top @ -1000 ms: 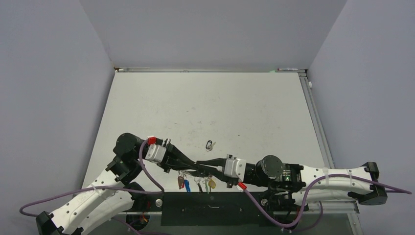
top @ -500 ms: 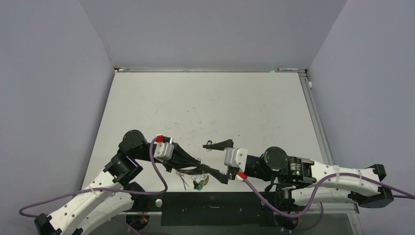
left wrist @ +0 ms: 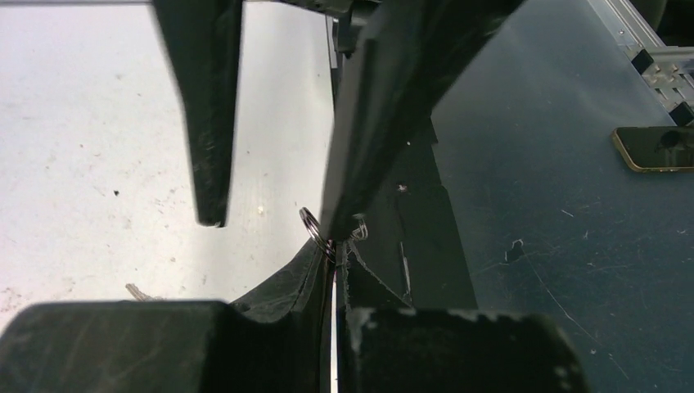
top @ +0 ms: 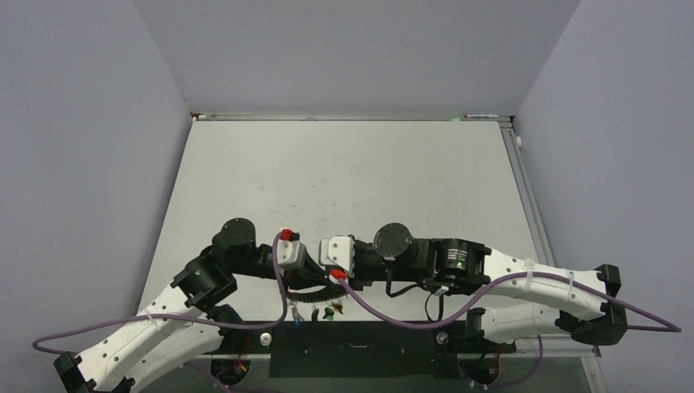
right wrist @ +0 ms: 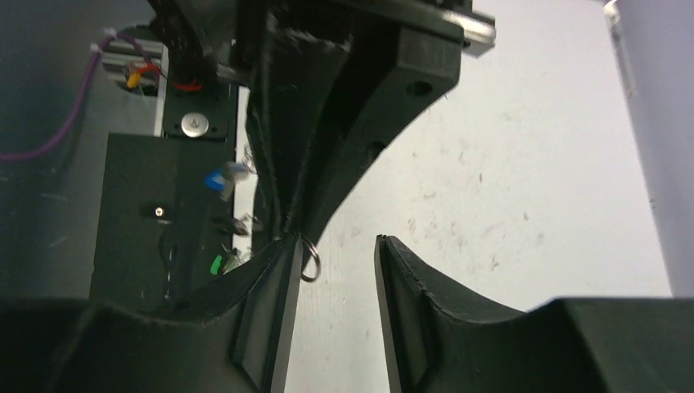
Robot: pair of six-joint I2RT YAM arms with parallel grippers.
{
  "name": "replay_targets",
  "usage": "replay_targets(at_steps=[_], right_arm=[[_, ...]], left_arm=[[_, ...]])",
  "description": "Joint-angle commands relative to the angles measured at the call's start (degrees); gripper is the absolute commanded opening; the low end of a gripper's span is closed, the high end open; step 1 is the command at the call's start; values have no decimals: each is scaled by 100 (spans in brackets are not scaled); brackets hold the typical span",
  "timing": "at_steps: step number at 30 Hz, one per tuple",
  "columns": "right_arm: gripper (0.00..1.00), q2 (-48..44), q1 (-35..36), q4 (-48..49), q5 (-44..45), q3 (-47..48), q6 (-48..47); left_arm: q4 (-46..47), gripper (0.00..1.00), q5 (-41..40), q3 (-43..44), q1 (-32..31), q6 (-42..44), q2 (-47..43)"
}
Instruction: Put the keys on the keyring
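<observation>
My left gripper [left wrist: 334, 250] is shut, and a small metal split ring [left wrist: 309, 225] sticks out at its tips. Several keys [top: 316, 312] with blue, green and yellow heads dangle below it at the table's near edge. Blue [right wrist: 217, 180] and green [right wrist: 217, 264] heads show in the right wrist view. The keyring's black loop shows below the fingers. My right gripper [right wrist: 337, 241] is open. Its left finger [right wrist: 274, 311] rests against the left gripper's tips [right wrist: 288, 228], and the split ring [right wrist: 309, 262] sits just inside the gap. The key on the black clip is hidden under the right arm.
The black base plate [top: 352, 348] runs along the near edge under the hanging keys. Purple cables [top: 270, 295] loop around both wrists. A dark phone-like slab [left wrist: 655, 147] lies on the dark surface off the white table [top: 368, 180].
The right gripper let go, opened wide and then narrowed. Its arm swung out over the table and back left to the left gripper's tips. The left gripper moved down, still shut, with the keys swinging.
</observation>
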Motion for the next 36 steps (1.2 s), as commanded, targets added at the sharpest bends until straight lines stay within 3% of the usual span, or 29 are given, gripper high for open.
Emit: replay_targets(at_steps=[1, 6, 11, 17, 31, 36], right_arm=[[37, 184, -441, -687, -742, 514, 37], [28, 339, -794, -814, -1197, 612, 19], [28, 446, -914, -854, -1720, 647, -37], [27, 632, -1011, -914, -1959, 692, -85], [6, 909, -1112, -1121, -2692, 692, -260], [5, 793, -1118, -866, -2706, 547, -224]], left_arm=[[-191, 0, -115, 326, -128, 151, -77], [-225, 0, -169, 280, -198, 190, -143], [-263, 0, -249, 281, -236, 216, -124], [-291, 0, -242, 300, -261, 217, -92], [-282, 0, -310, 282, -276, 231, -109], [-292, 0, -433, 292, -274, 252, -158]])
